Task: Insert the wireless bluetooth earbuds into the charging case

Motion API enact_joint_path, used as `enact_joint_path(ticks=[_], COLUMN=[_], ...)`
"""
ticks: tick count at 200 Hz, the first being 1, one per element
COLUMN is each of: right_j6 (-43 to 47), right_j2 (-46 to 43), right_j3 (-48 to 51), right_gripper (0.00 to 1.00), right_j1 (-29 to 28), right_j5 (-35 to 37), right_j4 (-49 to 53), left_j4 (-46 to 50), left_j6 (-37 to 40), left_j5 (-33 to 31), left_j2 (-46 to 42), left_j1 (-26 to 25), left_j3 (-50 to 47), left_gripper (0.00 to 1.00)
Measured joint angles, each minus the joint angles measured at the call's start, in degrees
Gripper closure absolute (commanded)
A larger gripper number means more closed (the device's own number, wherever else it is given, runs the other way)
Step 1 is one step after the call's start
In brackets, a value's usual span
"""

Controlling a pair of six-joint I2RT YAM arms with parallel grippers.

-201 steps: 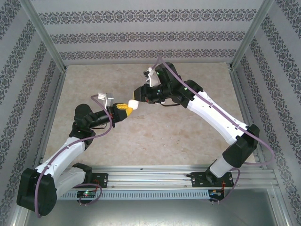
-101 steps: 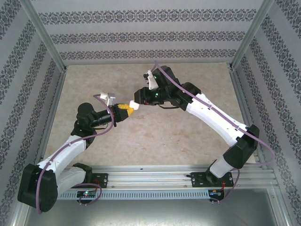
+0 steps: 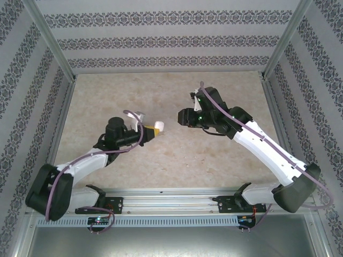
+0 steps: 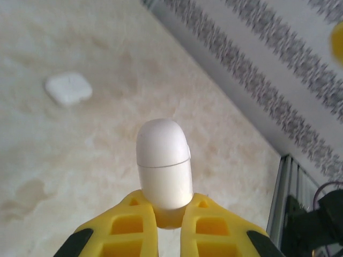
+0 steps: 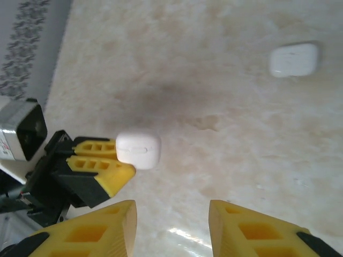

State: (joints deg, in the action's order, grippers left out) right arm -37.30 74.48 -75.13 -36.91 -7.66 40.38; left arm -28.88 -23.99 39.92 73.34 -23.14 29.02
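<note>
You're looking at a lab test cell. Patterned panels [image 3: 161, 43] on metal posts [image 3: 51, 40] wall in your marble-look bench [image 3: 187, 155].

Wide marbled table [image 3: 177, 155] free around one loose white case [image 5: 293, 59], apparently closed.

At the bottom, right gripper [image 5: 170, 211] with jaws apart, left gripper [image 5: 116, 159] at left clamping a white case [image 5: 138, 150], second case [image 5: 293, 59] lying on table [image 5: 214, 118], upper right.
</note>
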Motion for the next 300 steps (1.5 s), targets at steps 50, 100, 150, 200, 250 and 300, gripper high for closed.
enact_joint_path(ticks=[50,100,150,200,250,300], right_j6=[0.61,2.32,3.54,5.97,9.6,16.63], right_j2=[-2.8,-7.82,-11.98,-12.61,-14.56,-19.8], right_j3=[8.39,15.15,21.05,24.15,26.29,32.0], right_gripper=[0.56,0.52,0.46,0.37,0.13,0.02], right_j1=[4.31,8.61,13.68,17.44,20.37,22.56], right_j5=[2.84,5.62,7.26,8.35,12.28,23.98], right_j4=[-0.04,-0.44,-2.34,-5.05,-7.65,-15.52], left_j4=[2.93,7.06,8.85,11.78,23.56,34.45], left_j6=[-0.5,-0.7,-2.71,-2.54,3.5,12.55], left_j5=[-4.04,-6.38,-5.99,-5.84,-10.29,-17.7], left_j2=[16.39,27.89,33.48,33.64,27.89,17.49], left_j1=[-3.43,-3.43,-3.5,-3.54,-3.76,-1.14], left_j3=[4.61,16.5,20.15,20.55,22.51,26.64], left_gripper=[0.98,0.94,0.92,0.55,0.37,0.19])
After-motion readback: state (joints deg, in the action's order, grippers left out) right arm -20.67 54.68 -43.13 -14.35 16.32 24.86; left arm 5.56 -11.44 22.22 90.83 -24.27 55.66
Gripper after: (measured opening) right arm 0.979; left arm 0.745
